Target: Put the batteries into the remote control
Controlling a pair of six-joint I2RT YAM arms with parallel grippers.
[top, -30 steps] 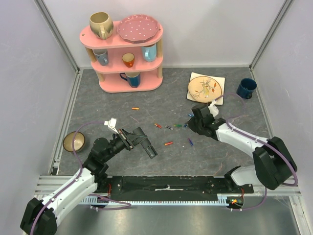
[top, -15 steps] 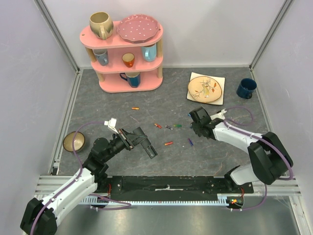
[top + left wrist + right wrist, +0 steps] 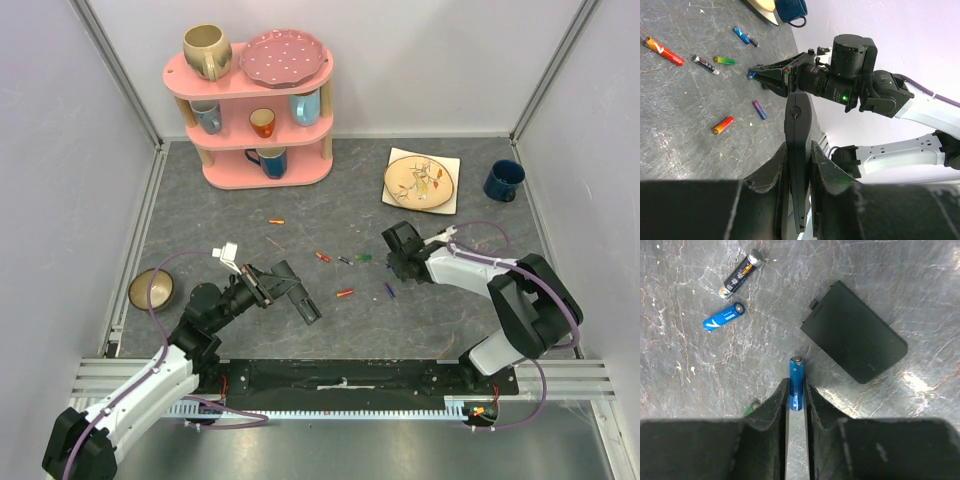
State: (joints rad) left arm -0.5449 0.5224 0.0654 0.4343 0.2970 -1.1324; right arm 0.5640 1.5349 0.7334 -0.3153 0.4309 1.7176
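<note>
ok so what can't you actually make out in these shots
- remote control battery bay: the left wrist view shows only one narrow side, clamped in the left claw; too small in the top view.
- green battery: right wrist view, mostly behind a finger.

The grey veined tabletop (image 3: 685, 365) looks like matt stone. The flat black plastic cover (image 3: 855, 335) is dull and smooth. The small blue battery (image 3: 796, 382) shines, its tip bare metal. The slim black remote control (image 3: 799, 145) is faintly glossy plastic.
</note>
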